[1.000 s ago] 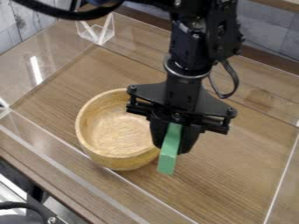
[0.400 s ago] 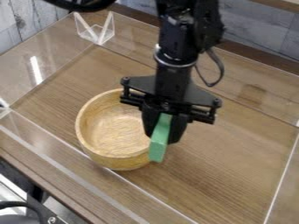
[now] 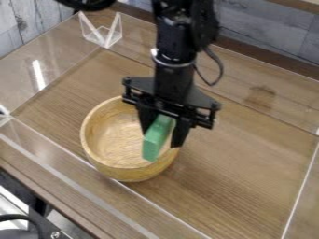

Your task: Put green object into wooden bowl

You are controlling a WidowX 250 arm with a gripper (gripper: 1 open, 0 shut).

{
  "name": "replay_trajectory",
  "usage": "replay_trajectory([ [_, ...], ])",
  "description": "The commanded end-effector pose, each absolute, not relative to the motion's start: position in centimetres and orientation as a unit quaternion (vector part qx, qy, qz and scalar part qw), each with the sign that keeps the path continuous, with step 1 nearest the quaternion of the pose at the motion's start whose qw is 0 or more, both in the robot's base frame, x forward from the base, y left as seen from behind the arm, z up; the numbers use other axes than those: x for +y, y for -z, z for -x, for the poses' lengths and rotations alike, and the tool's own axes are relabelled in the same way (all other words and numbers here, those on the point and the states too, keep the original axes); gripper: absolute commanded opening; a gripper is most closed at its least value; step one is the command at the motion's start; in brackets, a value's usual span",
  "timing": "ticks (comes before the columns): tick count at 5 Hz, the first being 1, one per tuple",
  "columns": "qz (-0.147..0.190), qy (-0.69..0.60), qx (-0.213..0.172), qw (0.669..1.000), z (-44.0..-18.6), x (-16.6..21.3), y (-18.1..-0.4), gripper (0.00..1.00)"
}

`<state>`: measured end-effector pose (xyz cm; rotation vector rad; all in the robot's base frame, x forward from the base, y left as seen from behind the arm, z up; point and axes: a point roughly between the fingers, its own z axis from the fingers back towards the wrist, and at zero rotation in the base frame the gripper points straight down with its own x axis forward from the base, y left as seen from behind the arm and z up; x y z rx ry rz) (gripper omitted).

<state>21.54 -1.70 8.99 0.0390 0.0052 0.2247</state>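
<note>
At the far left corner, a grey, ribbed wall panel (image 3: 44, 17) rises behind the worktop (image 3: 243, 177), whose brown surface has a fine wood grain. A dark, smooth, curved cable (image 3: 28, 220) lies beyond the near left edge, beside a pale strip (image 3: 52, 159) that follows this edge on a slant. Farther back, toward the far edge, stands a small, whitish, see-through object (image 3: 104, 31) with thin, angular outlines. The wooden bowl (image 3: 107, 161), round, deep and light tan with thick, smooth walls, sits left of the worktop's middle; a band of wood lies between its rim and the near left edge. The green object (image 3: 155, 140), a matte, flat, elongated block, is upright and tilted, its lower end within the bowl's outline and its upper part at the fingers (image 3: 167, 121). Whether it touches the bowl's floor cannot be told. The fingers are dark and partly hidden; whether they grasp the block or have released it, I cannot tell. The black, angular arm (image 3: 187, 47) comes down from the far edge. Right of the bowl, a broad stretch of wood gives open room toward the right edge, where a thin pale line (image 3: 294, 203) runs.
</note>
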Motion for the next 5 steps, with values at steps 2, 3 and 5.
replay_trajectory([
  [2,-0.012,-0.121,-0.015,0.993,-20.8,-0.7,-10.5,0.0],
  [3,-0.01,-0.145,-0.016,0.989,-20.3,-0.6,-11.1,0.0],
  [5,-0.006,-0.159,-0.015,0.987,-20.6,-3.6,-11.7,0.0],
])
